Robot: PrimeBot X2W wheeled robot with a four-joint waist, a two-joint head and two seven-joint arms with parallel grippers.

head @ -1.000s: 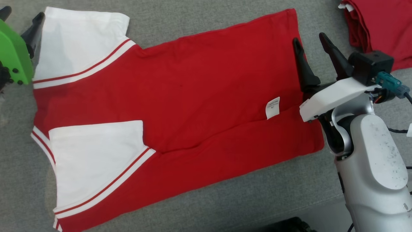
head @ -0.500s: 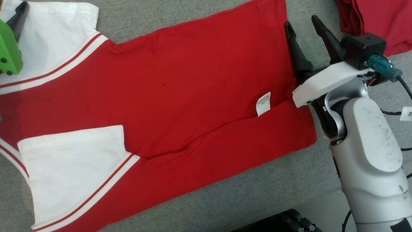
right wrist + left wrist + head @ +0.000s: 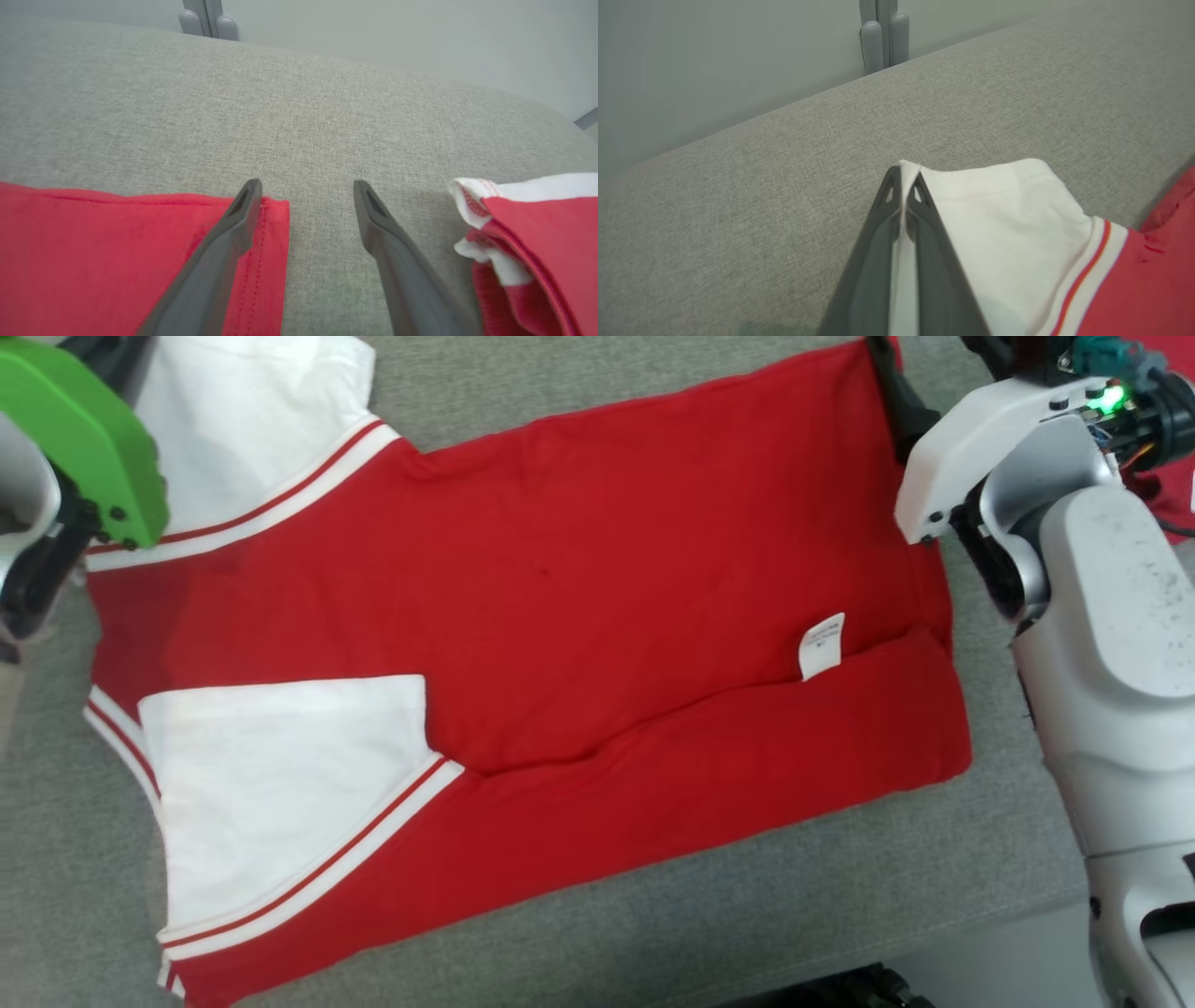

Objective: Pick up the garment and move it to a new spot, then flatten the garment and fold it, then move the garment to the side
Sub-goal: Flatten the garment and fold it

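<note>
Head view: the garment (image 3: pixel 607 597), red w/ white sleeves, lies flat on the grey table (image 3: pixel 747 915). Its hem points to 3 o'clock and its sleeves to 9 o'clock, and a small white label (image 3: pixel 822 646) sits near the hem. Left wrist view: the left gripper (image 3: pixel 903 179) is clenched on the edge of the white sleeve (image 3: pixel 1004 210), w/ cloth pinched btw. both fingers; in the head view this sleeve is at 11 o'clock. Right wrist view: the right gripper (image 3: pixel 306 186) is spread wide and grasps nothing, one finger over the red hem corner, the other over bare table. A second red-white cloth pile (image 3: pixel 537 242) lies at 4 o'clock, apart from this gripper.
</note>
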